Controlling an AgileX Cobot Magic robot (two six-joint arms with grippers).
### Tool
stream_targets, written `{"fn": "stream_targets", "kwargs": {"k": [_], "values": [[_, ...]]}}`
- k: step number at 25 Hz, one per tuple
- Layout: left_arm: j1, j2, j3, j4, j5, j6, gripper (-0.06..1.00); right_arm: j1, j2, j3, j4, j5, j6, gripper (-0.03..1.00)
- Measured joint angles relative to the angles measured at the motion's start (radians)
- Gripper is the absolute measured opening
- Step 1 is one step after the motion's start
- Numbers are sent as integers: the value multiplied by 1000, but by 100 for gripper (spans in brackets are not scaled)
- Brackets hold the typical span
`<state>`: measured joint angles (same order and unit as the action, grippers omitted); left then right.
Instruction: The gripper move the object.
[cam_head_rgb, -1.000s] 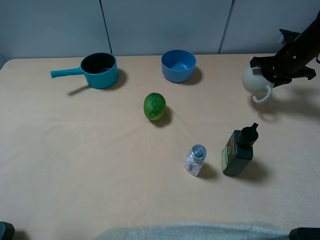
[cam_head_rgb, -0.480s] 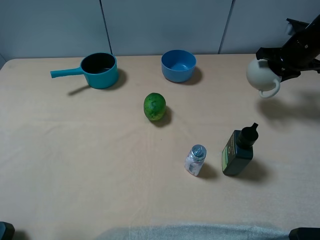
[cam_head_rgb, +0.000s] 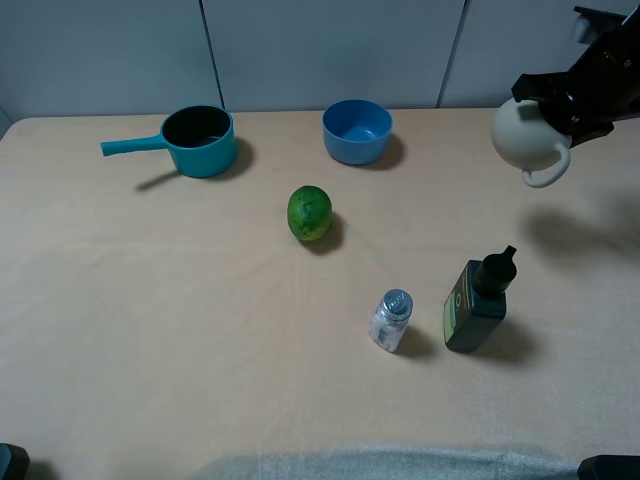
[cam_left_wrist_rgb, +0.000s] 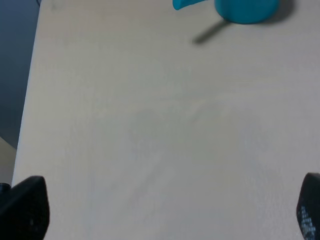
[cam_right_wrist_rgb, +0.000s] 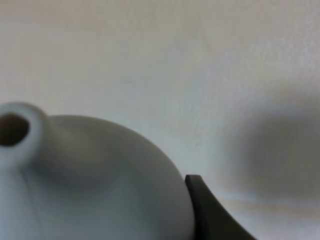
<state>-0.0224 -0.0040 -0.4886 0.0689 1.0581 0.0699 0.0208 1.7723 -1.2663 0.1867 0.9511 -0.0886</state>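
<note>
The cream pitcher (cam_head_rgb: 525, 137) hangs in the air at the far right, its loop handle pointing down, well above the table. My right gripper (cam_head_rgb: 553, 108) is shut on its rim, the dark arm reaching in from the upper right. In the right wrist view the pitcher (cam_right_wrist_rgb: 90, 180) fills the lower left, with its dark opening at the left and one black finger (cam_right_wrist_rgb: 210, 210) against its side. My left gripper (cam_left_wrist_rgb: 165, 212) is open over bare table, only its two finger tips showing at the frame corners.
On the table (cam_head_rgb: 150, 320) stand a teal saucepan (cam_head_rgb: 195, 140), a blue bowl (cam_head_rgb: 357, 130), a green fruit (cam_head_rgb: 309, 212), a small glass shaker (cam_head_rgb: 390, 320) and a dark green bottle (cam_head_rgb: 478, 300). The saucepan also shows in the left wrist view (cam_left_wrist_rgb: 240, 7).
My right gripper has lifted the pitcher upward and slightly right; its shadow on the table has moved away from it. The left arm has not moved.
</note>
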Motion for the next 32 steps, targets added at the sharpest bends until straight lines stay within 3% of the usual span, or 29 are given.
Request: {"fn": "stream_targets", "kwargs": {"k": [14,20,32], "values": [[0,0,0,0,0,0,99,169,-93,-3,-26,54,75,7],[0,0,0,0,0,0,99,267,-101,-79,-63,117,116,7],[0,0,0,0,0,0,99,481,-103,-214,-117,153,207,7]]}}
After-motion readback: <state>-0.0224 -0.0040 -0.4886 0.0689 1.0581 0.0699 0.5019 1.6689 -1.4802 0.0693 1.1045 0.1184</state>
